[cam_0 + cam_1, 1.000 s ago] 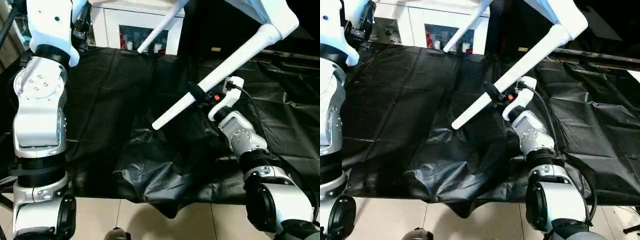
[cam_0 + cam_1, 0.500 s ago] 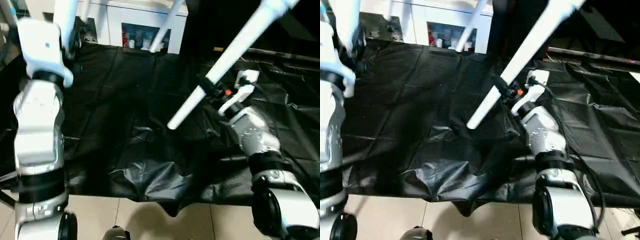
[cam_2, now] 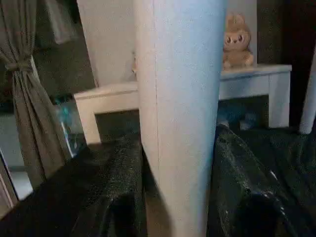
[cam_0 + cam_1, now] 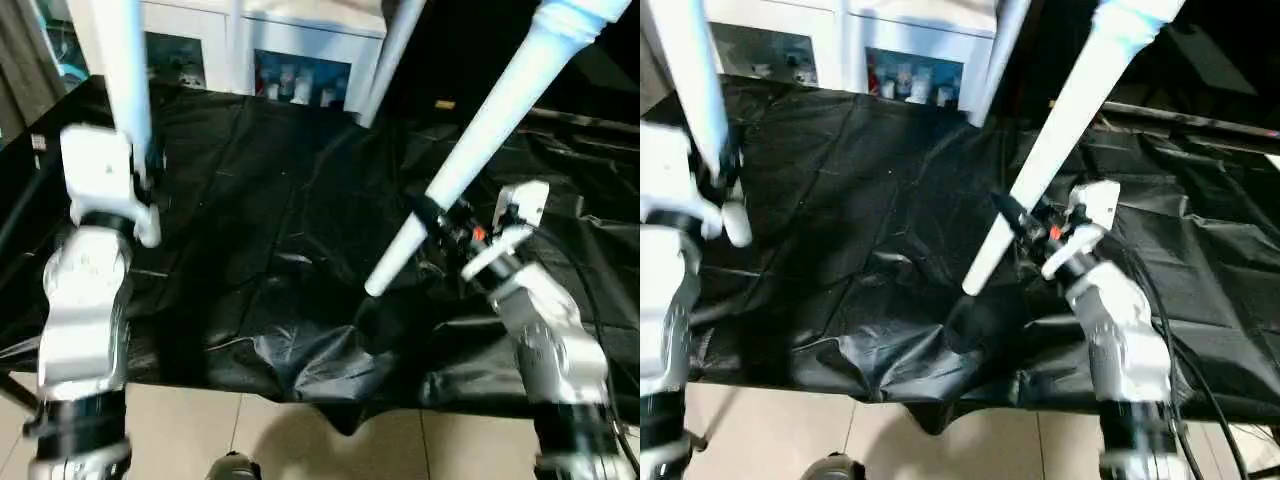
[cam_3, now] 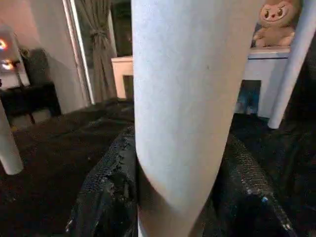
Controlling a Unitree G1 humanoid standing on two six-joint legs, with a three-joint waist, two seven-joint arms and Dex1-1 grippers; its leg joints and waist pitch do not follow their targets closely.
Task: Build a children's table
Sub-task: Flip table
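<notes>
Children's table, white plastic, tapered tube legs: left leg (image 4: 125, 90) and right leg (image 4: 480, 150) each clamped between jaws. Likely light, stiff, slick; grip mid-leg.

Home room: curtain (image 3: 22, 94), plush toy (image 5: 277, 24), cabinet (image 4: 300, 60).

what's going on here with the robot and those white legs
The humanoid robot is handling a children's table whose legs are already attached. Its left gripper is closed around one white leg, and its right gripper is clamped on another leg near its free end. That second leg slants above the black sheet covering the work surface, with its tip off the sheet. A third leg shows further back, in front of a white cabinet.
</notes>
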